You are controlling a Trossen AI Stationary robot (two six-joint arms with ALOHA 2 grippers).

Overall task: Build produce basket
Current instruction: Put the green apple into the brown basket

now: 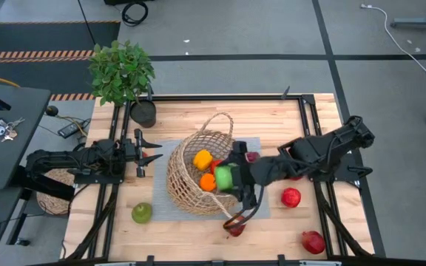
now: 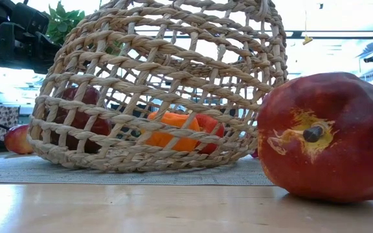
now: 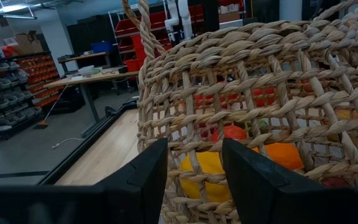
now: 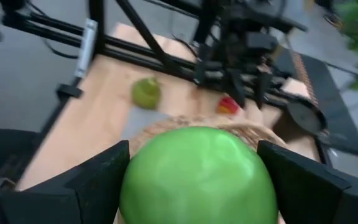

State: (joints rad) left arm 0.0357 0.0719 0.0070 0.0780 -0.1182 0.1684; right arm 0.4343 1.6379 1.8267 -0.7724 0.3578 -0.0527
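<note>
Wooden planks form the table top (image 1: 198,229), on which a grey mat (image 1: 161,210) is laid beneath the basket (image 1: 191,185). The basket is set upright at the middle of the table, its mouth facing up, and a yellow pepper (image 1: 203,158) and an orange (image 1: 208,182) are seen inside it. At that mouth the right gripper (image 1: 229,177) is held with its fingers spread wide around a green pepper (image 4: 197,174), which is clasped between them. The left gripper (image 1: 150,151) is kept just beside the basket's woven wall, partly open with nothing in it. A green pear (image 1: 141,213) is left on the wood near the front left, and a red apple (image 1: 291,197) and a pomegranate (image 1: 313,241) are set on the right side. A potted plant (image 1: 122,72) is placed at the back left corner.
</note>
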